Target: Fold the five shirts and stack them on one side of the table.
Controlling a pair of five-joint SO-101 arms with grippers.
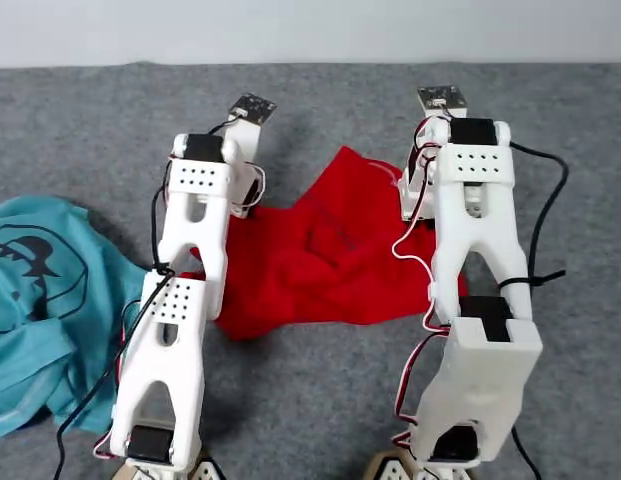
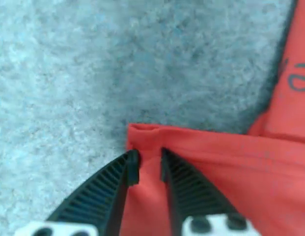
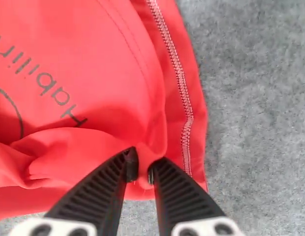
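black ribbed fingers (image 2: pixel 105 194) of my left hand (image 2: pixel 146 164) sit closest to the lens. they are drawn nearly together, with a hemmed corner of the crumpled red cotton shirt (image 1: pixel 320 260) between their tips. that corner lies flat on the grey felt-like tabletop (image 1: pixel 550 130), and bare grey stretches out beyond the fingertips.

my right hand (image 3: pixel 140 167) is likewise almost closed, its tips nipping a raised fold of the same red shirt just beside a stitched hem. dark lettering and part of a drawn circle run across the cloth beyond that hand.

from above i see the red shirt spread in a rumpled heap between the two hands, one edge under each arm. a pointed corner sticks out past the hands towards the far side of the tabletop.

a teal shirt with a dark round print (image 1: pixel 35 290) lies bunched well out to the outer side of the left hand. i cannot tell whether it touches the red one, since the arm covers the gap.
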